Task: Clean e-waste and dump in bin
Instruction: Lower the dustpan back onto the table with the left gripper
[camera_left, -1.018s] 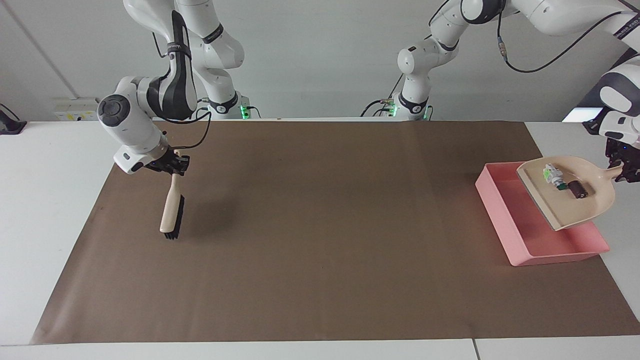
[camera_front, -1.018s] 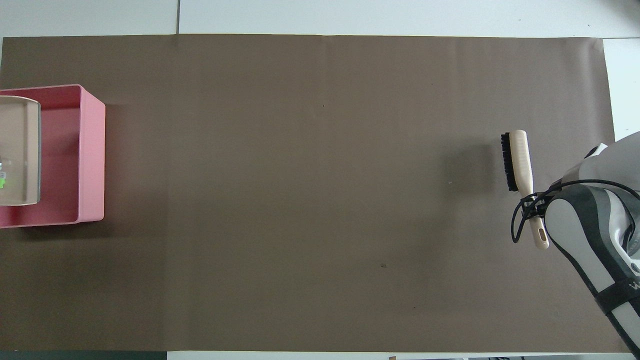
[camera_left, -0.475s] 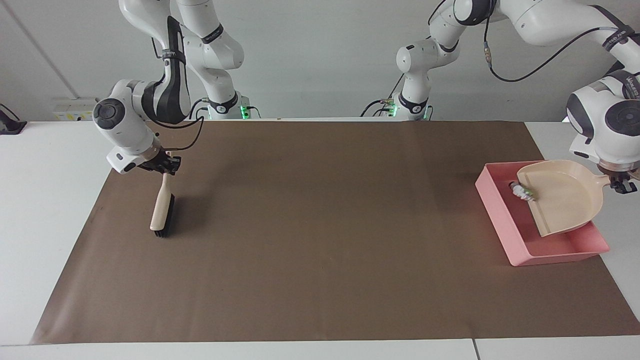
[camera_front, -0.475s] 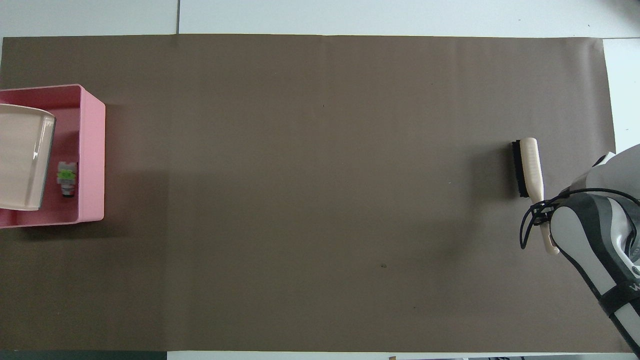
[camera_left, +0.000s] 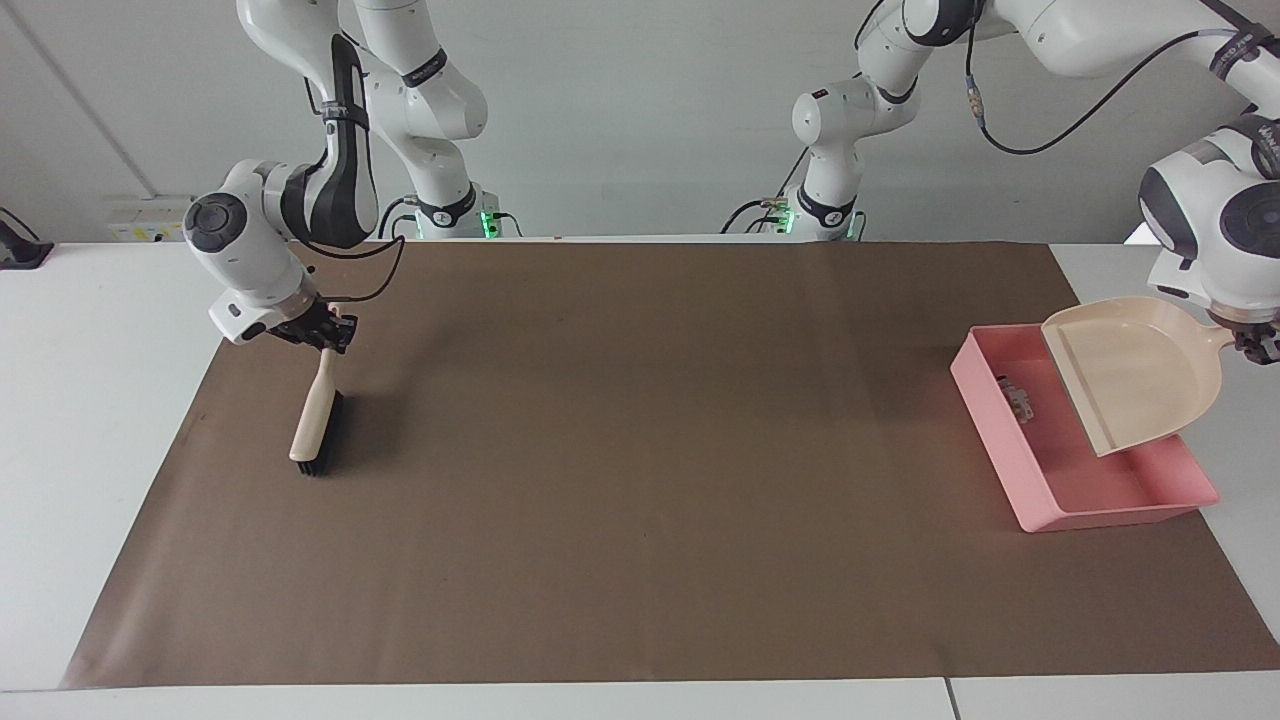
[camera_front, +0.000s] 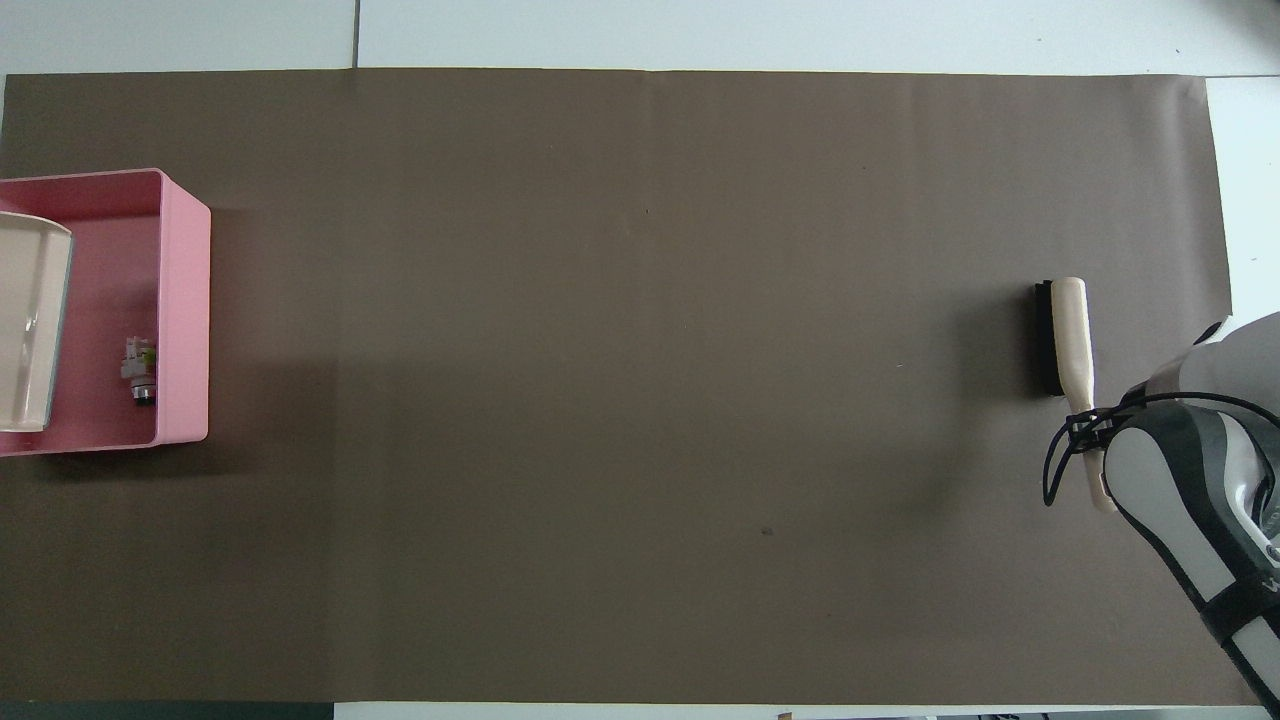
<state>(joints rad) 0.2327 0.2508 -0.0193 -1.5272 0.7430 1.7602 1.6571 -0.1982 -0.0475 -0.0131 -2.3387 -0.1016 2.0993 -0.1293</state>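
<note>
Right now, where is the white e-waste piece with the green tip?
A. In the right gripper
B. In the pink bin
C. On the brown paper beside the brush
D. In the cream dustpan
B: the overhead view shows the white piece lying inside the pink bin, beside the tilted, empty-looking dustpan that the left gripper holds over the bin.
</note>
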